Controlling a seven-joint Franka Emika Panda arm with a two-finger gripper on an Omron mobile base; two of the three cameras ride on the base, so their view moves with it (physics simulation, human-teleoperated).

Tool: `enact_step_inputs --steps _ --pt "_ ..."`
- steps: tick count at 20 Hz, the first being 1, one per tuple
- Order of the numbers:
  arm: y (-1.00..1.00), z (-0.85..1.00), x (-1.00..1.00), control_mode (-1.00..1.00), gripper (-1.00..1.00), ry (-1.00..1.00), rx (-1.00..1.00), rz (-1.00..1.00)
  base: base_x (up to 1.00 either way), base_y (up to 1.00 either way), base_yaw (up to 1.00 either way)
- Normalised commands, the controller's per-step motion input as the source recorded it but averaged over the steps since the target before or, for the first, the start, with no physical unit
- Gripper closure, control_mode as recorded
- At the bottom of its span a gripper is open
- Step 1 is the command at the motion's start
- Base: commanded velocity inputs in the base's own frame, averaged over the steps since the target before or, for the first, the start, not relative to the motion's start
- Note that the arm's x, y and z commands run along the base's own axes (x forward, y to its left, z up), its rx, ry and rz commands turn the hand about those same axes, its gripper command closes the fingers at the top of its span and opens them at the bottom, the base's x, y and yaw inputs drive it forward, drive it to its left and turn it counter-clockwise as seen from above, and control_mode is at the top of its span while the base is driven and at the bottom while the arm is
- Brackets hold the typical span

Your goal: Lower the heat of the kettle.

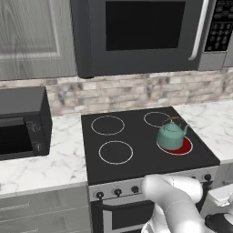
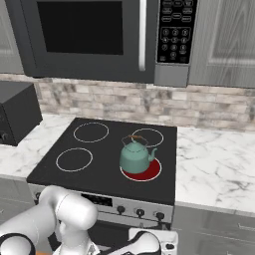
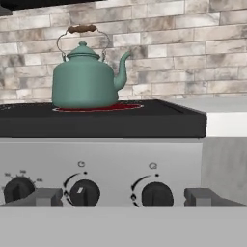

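The teal-green kettle (image 1: 172,135) (image 2: 135,155) (image 3: 86,77) stands upright on the glowing red front-right burner (image 1: 182,147) (image 2: 148,172) of the black stovetop, spout pointing right. In the hand view my gripper (image 3: 125,198) is open and faces the stove's front panel, level with the knobs. Its left fingertip (image 3: 47,197) sits left of one dark knob (image 3: 84,193). Its right fingertip (image 3: 202,197) sits right of another knob (image 3: 156,195). Nothing is between the fingers. A third knob (image 3: 17,188) shows at the far left.
Three unlit burner rings (image 1: 115,152) lie on the cooktop. A black toaster oven (image 1: 20,123) stands on the marble counter (image 1: 45,166) to the left. A microwave (image 1: 141,32) hangs above. The arm (image 1: 175,200) reaches low before the oven door.
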Motion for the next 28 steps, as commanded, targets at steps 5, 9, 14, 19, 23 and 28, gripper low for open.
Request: enact_step_inputs --steps 5,9,14,19,23,28 --pt "0.00 0.00 0.11 -1.00 -1.00 0.00 0.00 0.00 0.00 0.00 0.00" --pt "0.00 0.00 0.11 -1.00 -1.00 0.00 0.00 0.00 0.00 0.00 0.00" --pt "0.00 -0.01 0.12 -1.00 -1.00 0.00 0.00 0.00 0.00 0.00 0.00" --pt "-0.03 -0.09 0.08 -1.00 -1.00 0.00 0.00 0.00 0.00 0.00 0.00" --pt "-0.07 -0.13 0.09 -1.00 -1.00 0.00 0.00 0.00 0.00 0.00 0.00" --pt "-0.11 -0.10 0.13 -1.00 -1.00 0.00 0.00 0.00 0.00 0.00 0.00"
